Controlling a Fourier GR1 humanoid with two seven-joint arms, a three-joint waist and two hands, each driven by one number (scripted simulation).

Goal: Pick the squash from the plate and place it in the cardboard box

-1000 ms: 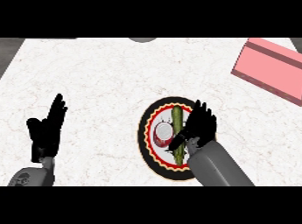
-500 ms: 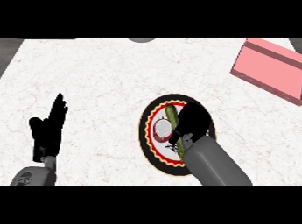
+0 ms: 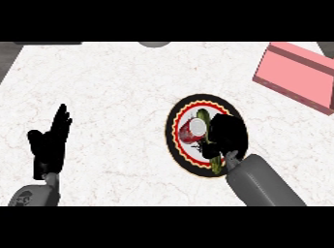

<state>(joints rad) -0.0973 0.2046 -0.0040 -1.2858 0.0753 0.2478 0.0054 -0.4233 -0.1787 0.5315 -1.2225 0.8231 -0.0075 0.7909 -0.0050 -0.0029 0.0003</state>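
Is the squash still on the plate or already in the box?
On the plate: the squash lies there under the right hand.

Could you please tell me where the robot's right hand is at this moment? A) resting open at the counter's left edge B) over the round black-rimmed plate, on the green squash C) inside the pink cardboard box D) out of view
B: the right hand is curled over the green squash on the round black-rimmed plate, while the pink cardboard box sits apart at upper right.

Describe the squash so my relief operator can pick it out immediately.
Find the round plate with the black rim and red ring, right of centre on the white counter. The squash is the slim green piece on it, mostly hidden under the right hand.
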